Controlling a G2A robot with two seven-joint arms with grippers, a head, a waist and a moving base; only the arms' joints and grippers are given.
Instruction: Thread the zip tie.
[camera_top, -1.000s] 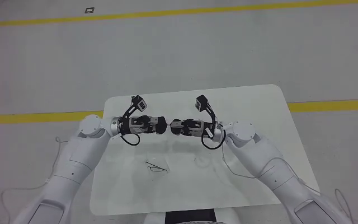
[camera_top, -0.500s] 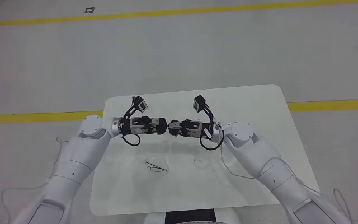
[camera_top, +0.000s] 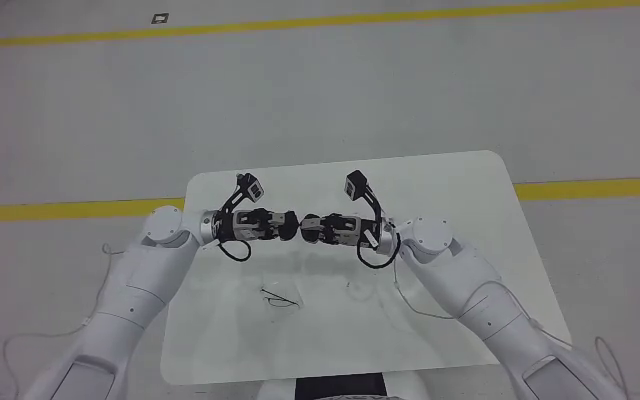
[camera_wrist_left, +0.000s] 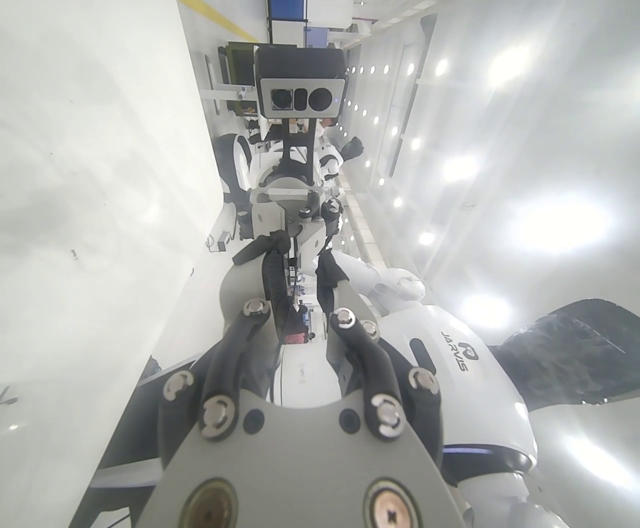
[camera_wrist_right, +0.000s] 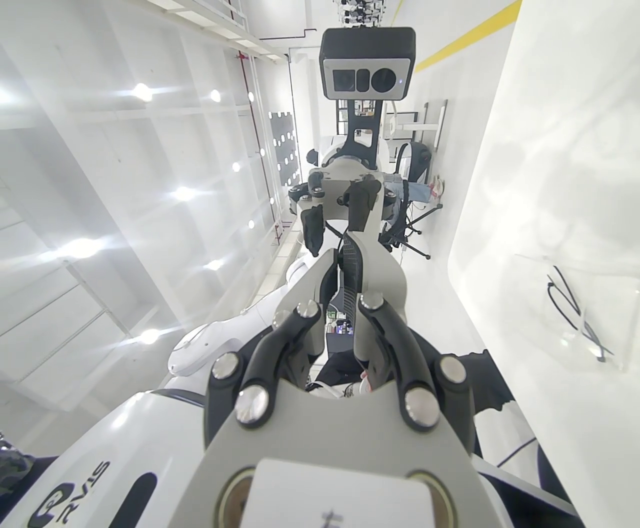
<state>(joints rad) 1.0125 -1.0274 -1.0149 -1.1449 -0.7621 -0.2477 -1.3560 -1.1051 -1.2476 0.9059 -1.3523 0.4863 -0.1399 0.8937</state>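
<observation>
Both arms meet tip to tip above the middle of the white table (camera_top: 450, 200). My left gripper (camera_top: 287, 225) and my right gripper (camera_top: 308, 226) face each other and almost touch. The zip tie (camera_wrist_right: 335, 232) is a thin black strand running from my right gripper (camera_wrist_right: 339, 255) across to the left gripper's fingertips (camera_wrist_right: 312, 230). The right fingers are pressed nearly together on it. In the left wrist view my left gripper (camera_wrist_left: 300, 265) has a narrow gap between its fingers, and the held end is hard to make out there.
A small heap of spare black zip ties (camera_top: 280, 297) lies on the table near the front, under the left arm; the right wrist view shows the spare ties (camera_wrist_right: 570, 305) inside a clear bag. Bare table surface stretches to the right.
The two grippers have closed the gap between them. The black strand that showed between them a second ago is now covered by the fingertips in the top view.
</observation>
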